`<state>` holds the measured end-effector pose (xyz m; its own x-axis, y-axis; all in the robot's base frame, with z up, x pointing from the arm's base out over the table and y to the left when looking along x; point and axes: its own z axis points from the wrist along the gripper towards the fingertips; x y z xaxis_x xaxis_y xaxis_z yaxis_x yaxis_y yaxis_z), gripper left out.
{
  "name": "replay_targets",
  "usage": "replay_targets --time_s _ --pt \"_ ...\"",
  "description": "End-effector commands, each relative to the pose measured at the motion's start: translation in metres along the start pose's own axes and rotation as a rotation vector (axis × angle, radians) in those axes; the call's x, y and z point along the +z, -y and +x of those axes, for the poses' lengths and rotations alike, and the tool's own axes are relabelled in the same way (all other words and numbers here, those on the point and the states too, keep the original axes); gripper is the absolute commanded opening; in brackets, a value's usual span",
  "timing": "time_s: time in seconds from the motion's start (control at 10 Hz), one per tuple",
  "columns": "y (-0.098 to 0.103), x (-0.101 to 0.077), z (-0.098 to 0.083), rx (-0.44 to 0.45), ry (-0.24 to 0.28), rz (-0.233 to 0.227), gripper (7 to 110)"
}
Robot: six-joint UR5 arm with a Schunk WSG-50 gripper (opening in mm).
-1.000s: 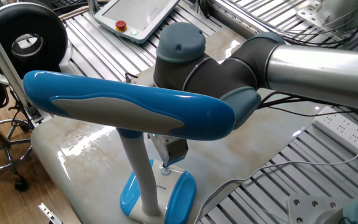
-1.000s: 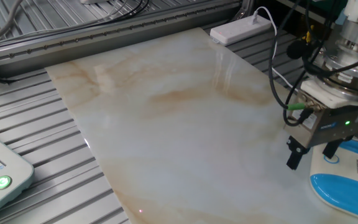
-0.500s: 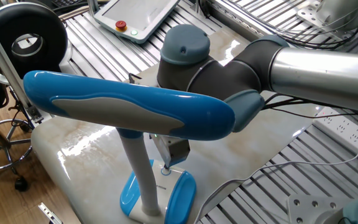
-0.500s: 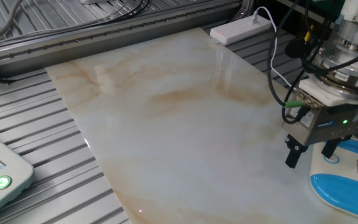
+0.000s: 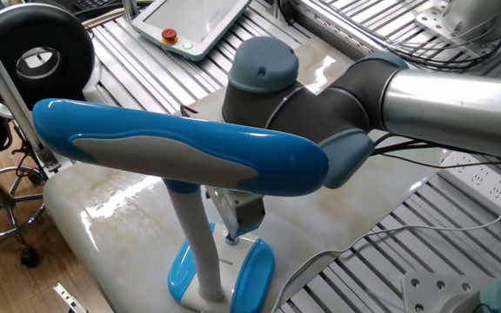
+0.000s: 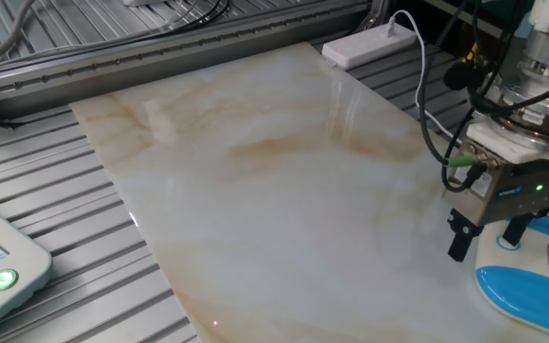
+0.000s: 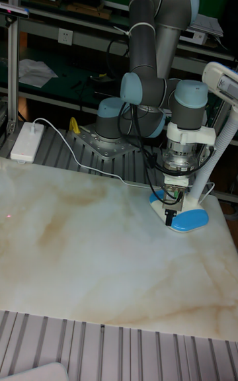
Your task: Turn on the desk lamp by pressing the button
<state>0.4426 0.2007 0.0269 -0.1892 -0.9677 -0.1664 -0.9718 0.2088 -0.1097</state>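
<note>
The desk lamp shows its long blue head (image 5: pixel 181 155) with a grey inlay, on a white stalk (image 5: pixel 195 248) above the blue-and-white base (image 5: pixel 249 271). In the other fixed view the base (image 6: pixel 532 286) sits at the right edge. The button (image 6: pixel 509 244), with its light-blue ring, peeks out beneath one finger. My gripper (image 6: pixel 485 246) hangs low over the base's near edge and is open, holding nothing. One finger (image 6: pixel 458 238) stands over the tabletop beside the base, the other (image 6: pixel 517 229) over the button; whether it touches the button I cannot tell. The tall fixed view puts the gripper (image 7: pixel 172 214) at the base (image 7: pixel 190 220).
The marble tabletop (image 6: pixel 255 191) spreads left of the lamp. A white power strip (image 6: pixel 370 46) with its cable lies at the far edge. A white pendant (image 5: pixel 190 26) with a red button rests on the slatted metal; its corner (image 6: pixel 3 272) shows a green light. A black chair (image 5: pixel 33 52) stands off the table.
The gripper and wrist have shifted slightly toward the lamp base. The lamp itself has not moved.
</note>
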Motion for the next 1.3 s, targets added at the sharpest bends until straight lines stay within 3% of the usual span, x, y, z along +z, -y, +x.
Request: replay_targets --time_s 0.0,0.2,0.3,0.5,0.6,1.0,1.1,1.2 --pt "0.002 0.007 -0.005 0.003 0.015 0.013 88" --pt "0.002 0.007 -0.003 -0.003 0.017 0.018 88" --pt "0.003 0.005 -0.004 -0.008 0.051 0.018 88" --pt "-0.001 -0.014 0.000 -0.019 0.117 -0.044 88" --pt "-0.001 -0.022 0.007 -0.038 0.120 -0.060 88" --pt "0.007 -0.020 0.023 -0.083 0.020 -0.021 88" --pt "0.013 -0.025 0.029 -0.059 0.003 -0.023 88" --pt "0.016 -0.031 0.036 0.031 -0.009 -0.049 88"
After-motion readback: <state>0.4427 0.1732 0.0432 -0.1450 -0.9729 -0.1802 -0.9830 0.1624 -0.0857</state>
